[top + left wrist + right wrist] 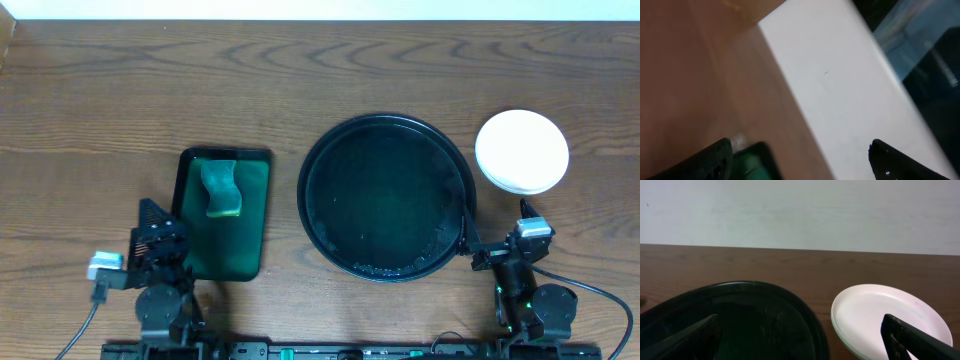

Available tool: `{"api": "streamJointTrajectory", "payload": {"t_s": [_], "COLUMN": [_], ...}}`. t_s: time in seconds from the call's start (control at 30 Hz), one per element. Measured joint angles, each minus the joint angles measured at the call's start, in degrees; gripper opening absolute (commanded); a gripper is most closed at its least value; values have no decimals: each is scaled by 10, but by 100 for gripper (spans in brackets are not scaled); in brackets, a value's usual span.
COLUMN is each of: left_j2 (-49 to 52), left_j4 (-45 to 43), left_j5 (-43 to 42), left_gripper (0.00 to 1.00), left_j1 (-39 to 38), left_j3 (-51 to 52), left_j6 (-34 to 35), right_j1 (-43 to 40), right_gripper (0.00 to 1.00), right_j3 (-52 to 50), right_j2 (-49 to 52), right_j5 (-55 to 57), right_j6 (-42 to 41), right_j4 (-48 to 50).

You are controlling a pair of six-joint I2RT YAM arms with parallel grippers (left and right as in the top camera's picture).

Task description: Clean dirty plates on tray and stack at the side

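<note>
Overhead: fixed, looking straight down on the table (150, 90) from far enough to take in its full width, with the white wall (320, 8) a thin strip along the top. Right wrist: low, level and close, facing across the table to that wall; it shares the black tray (765, 286) and the stacked plates (885, 312) with the overhead view. Left wrist: low, strongly rolled, blurred, facing the wall; it shares only a corner of the green tray (754, 162) with the overhead view.
</note>
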State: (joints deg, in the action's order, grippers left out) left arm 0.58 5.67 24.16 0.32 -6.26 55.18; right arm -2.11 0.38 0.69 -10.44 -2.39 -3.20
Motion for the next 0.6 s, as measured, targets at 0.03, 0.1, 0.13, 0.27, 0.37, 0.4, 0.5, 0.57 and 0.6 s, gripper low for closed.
{"api": "streamJointTrajectory", "payload": {"t_s": [0.03, 0.1, 0.13, 0.27, 0.37, 0.4, 0.5, 0.57, 0.6], "left_j2": [0, 0, 0, 0, 0, 0, 0, 0, 0], "left_j4": [1, 3, 3, 1, 3, 4, 4, 3, 3], "left_j5": [-2, -5, -7, -12, -14, -16, -27, -41, -46], "left_gripper": [87, 87, 87, 87, 87, 87, 87, 87, 88], "left_j1": [0, 0, 0, 0, 0, 0, 0, -2, -3], "left_j3": [10, 23, 26, 26, 26, 26, 26, 27, 27], "left_j6": [-3, -13, -19, -66, -120, -139, -198, -252, -271], "right_j1": [0, 0, 0, 0, 0, 0, 0, 0, 0], "right_gripper": [99, 99, 99, 99, 99, 99, 99, 99, 99], "right_j3": [0, 0, 0, 0, 0, 0, 0, 0, 0], "right_j2": [0, 0, 0, 0, 0, 0, 0, 0, 0], "right_j5": [0, 0, 0, 0, 0, 0, 0, 0, 0], "right_j6": [0, 0, 0, 0, 0, 0, 0, 0, 0], "right_j4": [0, 0, 0, 0, 0, 0, 0, 0, 0]}}
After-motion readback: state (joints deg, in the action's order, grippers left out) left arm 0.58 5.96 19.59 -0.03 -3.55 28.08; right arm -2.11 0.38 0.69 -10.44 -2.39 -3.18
